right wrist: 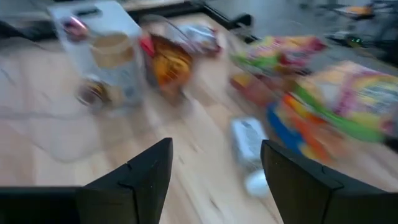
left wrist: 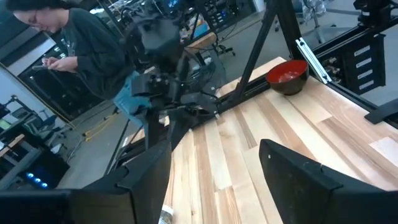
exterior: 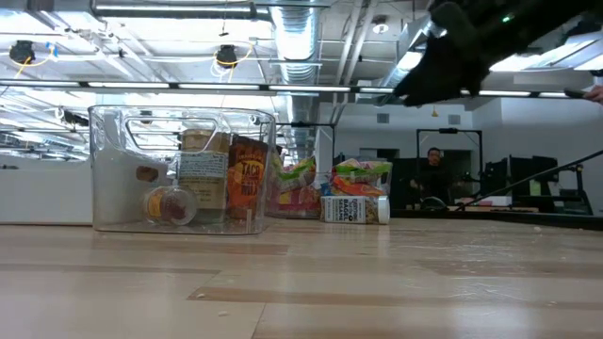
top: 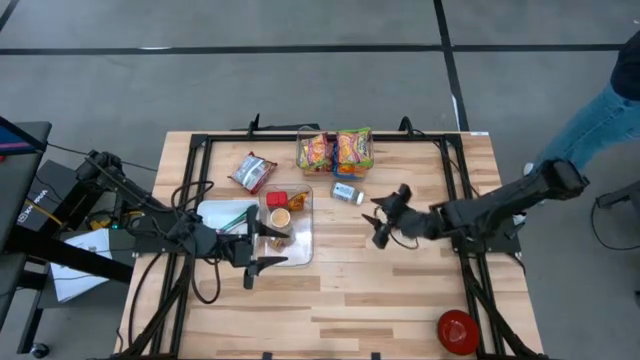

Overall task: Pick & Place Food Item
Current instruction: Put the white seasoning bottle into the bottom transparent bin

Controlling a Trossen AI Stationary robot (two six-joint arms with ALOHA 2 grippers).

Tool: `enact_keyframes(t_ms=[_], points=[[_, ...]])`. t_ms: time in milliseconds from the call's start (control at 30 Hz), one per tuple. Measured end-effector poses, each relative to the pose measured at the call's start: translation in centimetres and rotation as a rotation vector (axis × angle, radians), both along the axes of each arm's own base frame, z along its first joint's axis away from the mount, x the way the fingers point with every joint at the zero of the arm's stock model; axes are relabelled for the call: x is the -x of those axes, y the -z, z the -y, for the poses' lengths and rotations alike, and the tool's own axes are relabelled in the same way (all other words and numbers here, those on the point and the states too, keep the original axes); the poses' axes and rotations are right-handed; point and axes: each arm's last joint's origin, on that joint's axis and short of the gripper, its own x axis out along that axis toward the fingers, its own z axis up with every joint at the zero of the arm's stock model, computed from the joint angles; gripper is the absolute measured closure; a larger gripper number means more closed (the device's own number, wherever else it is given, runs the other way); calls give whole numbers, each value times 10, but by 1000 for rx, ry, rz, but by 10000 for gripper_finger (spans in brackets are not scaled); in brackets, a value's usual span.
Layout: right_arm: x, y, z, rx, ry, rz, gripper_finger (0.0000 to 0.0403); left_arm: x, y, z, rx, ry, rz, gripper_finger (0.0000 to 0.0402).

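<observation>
A clear plastic bin [top: 290, 225] stands at the table's middle left, holding a red packet, a tall canister and other food items; it also shows in the low view [exterior: 179, 169]. A small white bottle [top: 347, 193] lies on its side just right of the bin [right wrist: 249, 146]. Two bright snack bags [top: 335, 150] lie at the far middle. A red-and-silver packet [top: 252, 171] lies far left of the bin. My right gripper [top: 385, 222] is open and empty, hovering near the bottle. My left gripper [top: 262, 248] is open and empty beside the bin's near side.
A red bowl [top: 457, 331] sits at the near right corner. A black metal frame [top: 455, 180] runs round the table's sides. A person stands beyond the table's far right corner [top: 610, 100]. Bare wood lies in the near middle.
</observation>
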Motion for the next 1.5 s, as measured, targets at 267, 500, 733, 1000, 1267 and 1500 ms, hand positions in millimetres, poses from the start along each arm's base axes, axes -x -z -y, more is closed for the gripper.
enact_keyframes(t_ms=[267, 500, 733, 1000, 1267, 1500], points=[[4, 35, 40, -158, -35, 80, 147, 0, 0, 0, 0, 0, 0, 165], [18, 56, 58, -97, -57, 165, 132, 0, 0, 0, 0, 0, 0, 166], [10, 73, 58, 3, -113, 76, 131, 0, 0, 0, 1, 0, 1, 166], [-4, 104, 74, 67, -86, 5, 131, 0, 0, 0, 1, 0, 1, 166], [-8, 122, 89, 61, -48, -5, 131, 0, 1, 0, -6, 0, -11, 166], [-15, 139, 100, 33, -50, -63, 131, 0, 1, 0, -3, 0, -11, 166]])
